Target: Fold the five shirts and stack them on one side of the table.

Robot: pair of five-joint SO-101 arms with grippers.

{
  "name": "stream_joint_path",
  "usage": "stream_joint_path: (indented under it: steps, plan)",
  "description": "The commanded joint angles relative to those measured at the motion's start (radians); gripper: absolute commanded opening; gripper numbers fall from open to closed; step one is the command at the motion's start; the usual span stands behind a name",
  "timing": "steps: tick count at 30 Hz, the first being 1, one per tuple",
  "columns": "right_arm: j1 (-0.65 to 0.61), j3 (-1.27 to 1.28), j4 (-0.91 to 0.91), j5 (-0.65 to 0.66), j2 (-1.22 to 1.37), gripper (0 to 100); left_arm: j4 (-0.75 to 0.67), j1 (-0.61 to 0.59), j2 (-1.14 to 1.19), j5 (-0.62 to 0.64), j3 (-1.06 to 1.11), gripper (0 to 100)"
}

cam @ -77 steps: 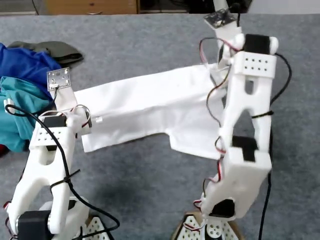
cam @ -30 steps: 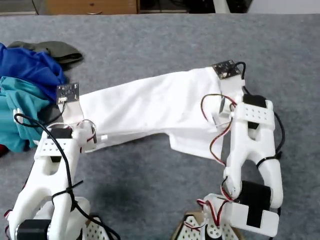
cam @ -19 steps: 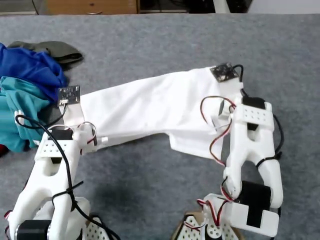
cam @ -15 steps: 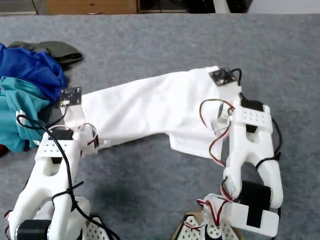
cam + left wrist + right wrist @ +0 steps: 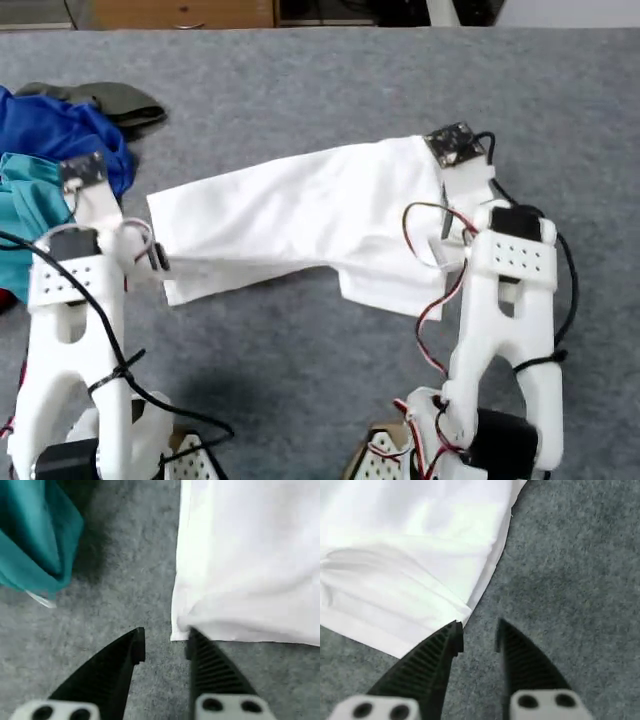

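Observation:
A white shirt (image 5: pixel 300 215) lies folded in a long band across the middle of the grey table (image 5: pixel 300 80). My left gripper (image 5: pixel 165 637) stands open low over the carpet, and the shirt's near left corner (image 5: pixel 176 634) lies just at the gap between its fingers, ungripped. In the high view that gripper (image 5: pixel 155 257) sits at the shirt's left end. My right gripper (image 5: pixel 479 630) is open too, over bare carpet right beside the shirt's right edge (image 5: pixel 480 585). Its arm (image 5: pixel 505 290) covers part of the shirt's right end.
A heap of unfolded shirts lies at the table's left edge: blue (image 5: pixel 50 130), teal (image 5: pixel 25 205) and dark olive (image 5: pixel 125 100), with a bit of red (image 5: pixel 5 298). The teal cloth (image 5: pixel 35 535) is close to my left gripper. A wooden cabinet (image 5: pixel 180 12) stands behind.
My left arm has swung left, off the shirt's left end, which now lies flatter. Over the longer span my right arm drew back from the far side to the shirt's right edge.

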Motion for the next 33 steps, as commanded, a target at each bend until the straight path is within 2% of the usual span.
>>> stream_joint_path:
  steps: [1,3,5,8,10,15,24,33]
  plan:
    - [-0.039,-0.081,0.020,-0.021,0.001,4.5,0.101,0.057,-0.025,-0.017,-0.180,4]
    - [-0.047,-0.131,0.023,-0.040,0.051,0.9,0.124,0.129,-0.024,-0.020,-0.186,4]
    - [-0.050,-0.188,0.034,-0.051,0.110,1.9,0.120,0.184,-0.024,-0.014,-0.158,4]
    - [-0.053,-0.280,0.046,-0.057,0.203,1.9,0.083,0.196,-0.018,-0.008,-0.137,4]
    - [-0.084,-0.348,0.049,-0.075,0.272,1.9,0.006,0.173,-0.013,0.051,-0.133,4]
    - [-0.205,-0.519,0.091,-0.152,0.472,1.9,-0.285,0.121,0.088,0.130,-0.123,4]
    - [-0.300,-0.825,0.193,-0.247,0.809,1.9,-0.511,0.147,0.572,0.152,-0.118,2]
    - [-0.372,-0.941,0.269,-0.256,0.946,0.7,-0.509,0.126,0.615,0.163,-0.190,2]
